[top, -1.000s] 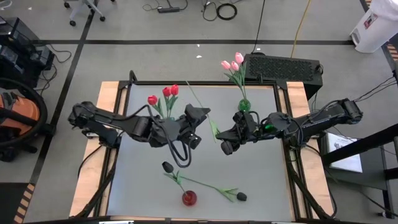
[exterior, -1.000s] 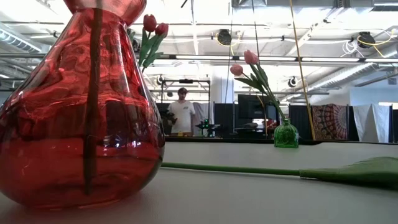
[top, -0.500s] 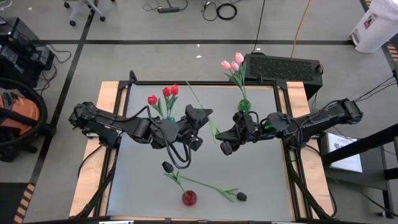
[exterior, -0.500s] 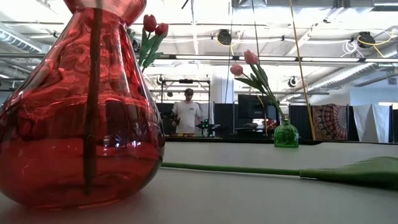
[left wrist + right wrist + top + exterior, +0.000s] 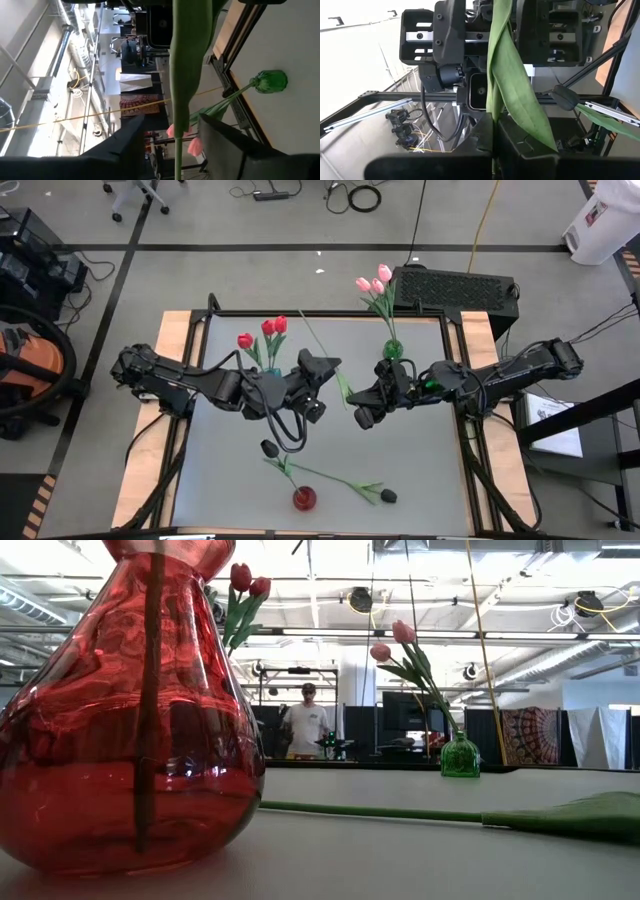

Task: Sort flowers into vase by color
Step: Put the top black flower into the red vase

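no readable text, no labels, no brands, no numbers, no signs anywhere

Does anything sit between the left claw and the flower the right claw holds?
Nothing visible does. The left claw is open, with its fingers on either side of the held flower and no other thing in the gap. The right claw is shut on it.

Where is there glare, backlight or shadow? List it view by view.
High view: even light, only soft shadows on the table under the arms. Low view: bright ceiling lights behind, reflections warping across the red vase. Left wrist view: strong backlight from the hall, fingers of the left gripper dark. Right wrist view: white glare behind, flower lit green.
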Robot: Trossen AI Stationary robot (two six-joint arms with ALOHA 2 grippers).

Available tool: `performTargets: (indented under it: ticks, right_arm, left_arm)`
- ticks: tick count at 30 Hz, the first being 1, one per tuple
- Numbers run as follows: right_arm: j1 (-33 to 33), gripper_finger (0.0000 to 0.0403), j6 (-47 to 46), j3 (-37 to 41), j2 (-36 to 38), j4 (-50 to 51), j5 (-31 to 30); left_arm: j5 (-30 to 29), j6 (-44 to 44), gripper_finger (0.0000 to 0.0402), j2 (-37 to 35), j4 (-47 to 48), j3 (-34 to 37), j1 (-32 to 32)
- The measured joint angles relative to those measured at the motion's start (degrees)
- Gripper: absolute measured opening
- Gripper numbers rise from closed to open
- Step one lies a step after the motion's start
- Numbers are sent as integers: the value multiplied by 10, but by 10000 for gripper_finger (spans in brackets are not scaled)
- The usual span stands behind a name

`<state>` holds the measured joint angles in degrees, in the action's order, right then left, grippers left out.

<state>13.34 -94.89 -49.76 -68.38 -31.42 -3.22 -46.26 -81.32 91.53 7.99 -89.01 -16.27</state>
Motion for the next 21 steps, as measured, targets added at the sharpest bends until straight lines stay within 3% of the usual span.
performTargets:
  ticks: [21]
  right_arm:
    - [0,0,6,0,0,0,0]
  left_arm:
    - [0,0,104,0,2,0,0]
